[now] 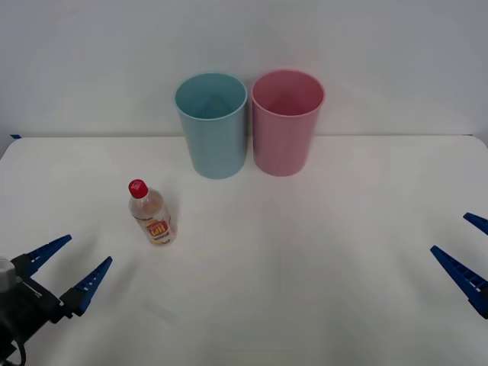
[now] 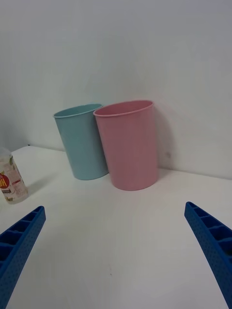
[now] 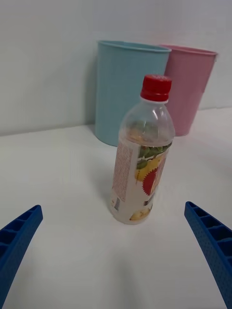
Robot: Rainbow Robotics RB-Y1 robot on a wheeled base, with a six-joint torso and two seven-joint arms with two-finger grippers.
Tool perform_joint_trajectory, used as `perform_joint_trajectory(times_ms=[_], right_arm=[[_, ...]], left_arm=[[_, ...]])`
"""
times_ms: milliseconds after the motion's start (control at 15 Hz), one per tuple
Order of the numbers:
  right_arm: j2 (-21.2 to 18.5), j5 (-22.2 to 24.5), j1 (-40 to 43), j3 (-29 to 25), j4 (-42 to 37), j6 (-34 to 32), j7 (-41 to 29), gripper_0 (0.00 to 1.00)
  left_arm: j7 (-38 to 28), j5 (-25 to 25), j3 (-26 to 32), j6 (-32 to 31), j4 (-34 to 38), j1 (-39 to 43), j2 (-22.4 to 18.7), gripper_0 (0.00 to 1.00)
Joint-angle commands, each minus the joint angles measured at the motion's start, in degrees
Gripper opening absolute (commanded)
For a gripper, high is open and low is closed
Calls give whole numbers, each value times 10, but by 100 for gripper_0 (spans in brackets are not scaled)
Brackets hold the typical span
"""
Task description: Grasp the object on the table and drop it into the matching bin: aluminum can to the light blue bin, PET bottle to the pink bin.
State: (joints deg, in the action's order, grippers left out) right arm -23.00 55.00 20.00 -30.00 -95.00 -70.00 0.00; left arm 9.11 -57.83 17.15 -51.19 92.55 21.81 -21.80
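A small clear PET bottle with a red cap and an orange-and-white label stands upright on the white table, left of centre. My left gripper hovers open at the front left, a short way in front of the bottle, which sits between its spread fingers farther out. The light blue bin and the pink bin stand side by side at the back, touching or nearly so. At the right edge my right gripper stays open, facing the pink bin and the light blue bin.
A white wall rises right behind the bins. The table's far edge runs along it. Open tabletop lies between the bottle and the bins and across the front right.
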Motion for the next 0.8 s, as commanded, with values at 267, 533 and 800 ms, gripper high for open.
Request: perform_joint_trajectory(times_ms=[267,533,800], right_arm=[[0,0,0,0,0,0,0,100],[0,0,0,0,0,0,0,100],[0,0,0,0,0,0,0,100]], left_arm=[[-3,5,-42,48,0,-5,6,100],[1,6,-56,54,-5,-19,30,100],[14,3,-69,54,-40,-58,39,100]])
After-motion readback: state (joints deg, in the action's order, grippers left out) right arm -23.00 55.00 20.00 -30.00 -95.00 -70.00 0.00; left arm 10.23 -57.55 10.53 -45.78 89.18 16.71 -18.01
